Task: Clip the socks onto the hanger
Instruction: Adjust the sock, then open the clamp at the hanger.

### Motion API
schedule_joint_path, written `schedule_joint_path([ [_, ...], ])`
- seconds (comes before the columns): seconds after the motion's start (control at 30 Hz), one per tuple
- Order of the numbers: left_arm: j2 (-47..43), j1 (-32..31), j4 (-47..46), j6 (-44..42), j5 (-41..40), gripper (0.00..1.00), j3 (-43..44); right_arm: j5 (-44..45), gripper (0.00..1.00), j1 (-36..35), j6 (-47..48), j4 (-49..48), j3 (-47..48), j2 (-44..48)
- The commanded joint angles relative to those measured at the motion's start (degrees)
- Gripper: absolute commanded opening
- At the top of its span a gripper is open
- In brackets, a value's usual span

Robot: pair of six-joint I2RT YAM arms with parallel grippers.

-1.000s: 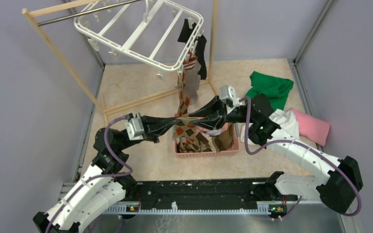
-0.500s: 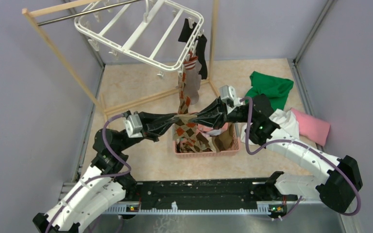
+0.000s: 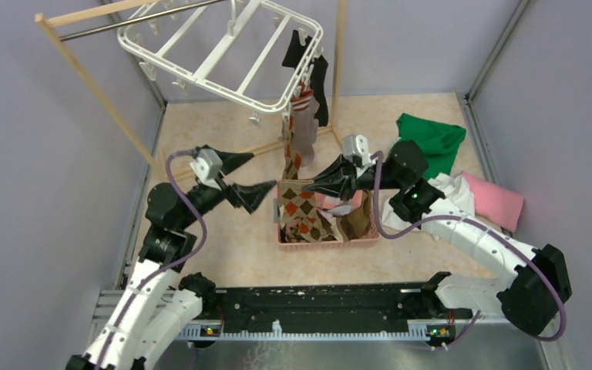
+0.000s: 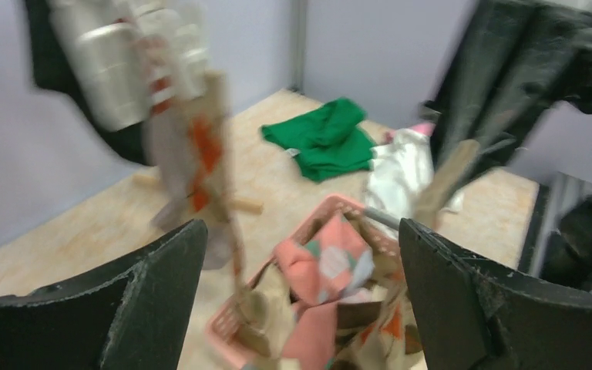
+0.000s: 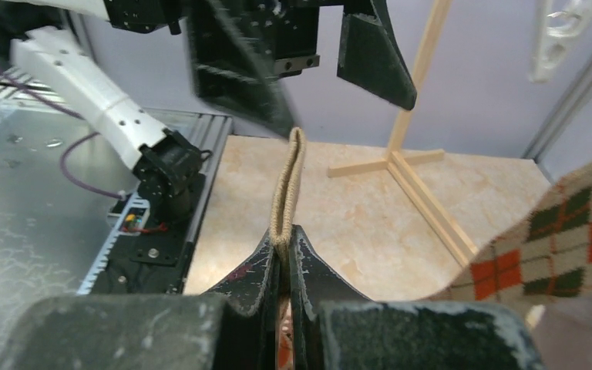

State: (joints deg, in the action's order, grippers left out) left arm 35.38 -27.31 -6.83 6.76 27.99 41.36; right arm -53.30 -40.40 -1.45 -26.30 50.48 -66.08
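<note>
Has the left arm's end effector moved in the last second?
Yes. The left end effector has pulled back to the left, off the pink basket, and stands open; the right end effector alone pinches the sock.

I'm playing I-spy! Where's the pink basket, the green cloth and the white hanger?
pink basket [image 3: 327,243], top view, near the middle
green cloth [image 3: 432,139], top view, back right
white hanger [image 3: 216,83], top view, near rail

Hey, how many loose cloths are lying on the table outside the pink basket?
3: a green cloth at the back right, a white cloth just nearer than it, and a pink cloth farthest right. More could lie hidden beneath them.
</note>
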Motion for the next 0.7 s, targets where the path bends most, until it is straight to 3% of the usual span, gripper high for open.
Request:
schedule_joint_path([
  [0.0, 5.1, 22.7, -13.1, 14.4, 23.7, 0.99, -2.6, -1.8, 0.00, 3.3, 3.5, 2.3, 5.0, -2.1],
  [0.07, 8.5, 34.8, -37.9, 31.9, 34.6, 0.99, -9.4, -2.1, 0.00, 4.9, 4.2, 3.2, 5.4, -2.8],
  [0.13, 14.3, 40.9, -66.3, 49.2, 38.3, 0.99, -15.1, -2.3, 0.00, 6.3, 5.6, 4.2, 5.9, -3.5],
  [0.17, 17.8, 41.8, -74.7, 53.3, 39.0, 0.99, -15.7, -2.5, 0.00, 6.8, 6.3, 4.6, 6.1, -3.8],
  [0.3, 28.4, 41.9, -93.0, 58.8, 36.2, 0.99, -13.8, -2.8, 0.00, 7.4, 9.2, 4.0, 6.0, -5.5],
  [0.5, 35.2, 39.4, -95.8, 50.5, 34.1, 0.99, -6.8, -7.6, 0.00, 7.3, 5.9, -4.8, 6.5, -9.7],
  [0.67, 40.2, 35.7, -95.8, 47.6, 34.0, 0.99, -0.8, -8.7, 0.00, 7.0, 3.7, -6.6, 10.1, -13.6],
])
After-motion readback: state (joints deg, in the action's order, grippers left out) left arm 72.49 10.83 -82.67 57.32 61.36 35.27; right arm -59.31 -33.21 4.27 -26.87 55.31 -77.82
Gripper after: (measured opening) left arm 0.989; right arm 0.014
